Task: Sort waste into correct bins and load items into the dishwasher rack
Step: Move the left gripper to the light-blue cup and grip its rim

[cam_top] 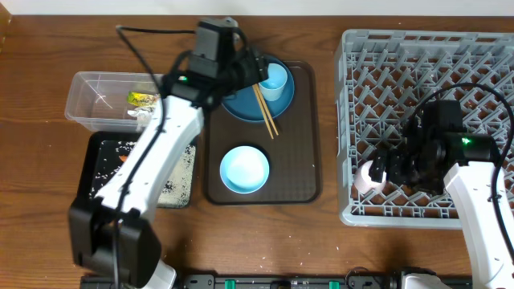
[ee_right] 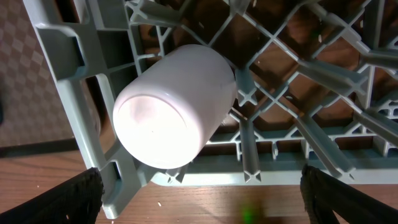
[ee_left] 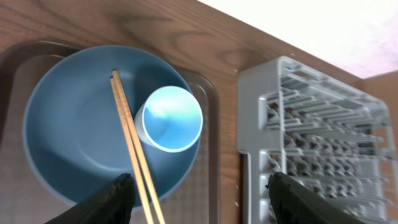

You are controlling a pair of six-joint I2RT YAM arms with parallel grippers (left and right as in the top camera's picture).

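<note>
A blue plate [cam_top: 239,106] [ee_left: 68,137] sits at the back of the brown tray. It holds an upright light blue cup [cam_top: 275,80] [ee_left: 171,118] and a pair of wooden chopsticks [cam_top: 267,111] [ee_left: 132,146]. My left gripper [cam_top: 261,68] [ee_left: 199,193] is open and empty above the plate's left side. A pinkish-white cup [cam_top: 368,177] [ee_right: 171,118] lies on its side in the front left corner of the grey dishwasher rack [cam_top: 482,56] [ee_right: 74,74]. My right gripper [cam_top: 395,167] [ee_right: 202,186] is open just above it, not touching. A light blue bowl [cam_top: 244,169] stands on the tray's front half.
The brown serving tray [cam_top: 305,160] lies between the bins and the rack. The clear tub [cam_top: 92,100] at the left holds a yellow-green wrapper [cam_top: 142,99]. The black tray [cam_top: 100,189] in front of it holds rice grains and a carrot [cam_top: 122,158]. My left arm crosses over both bins.
</note>
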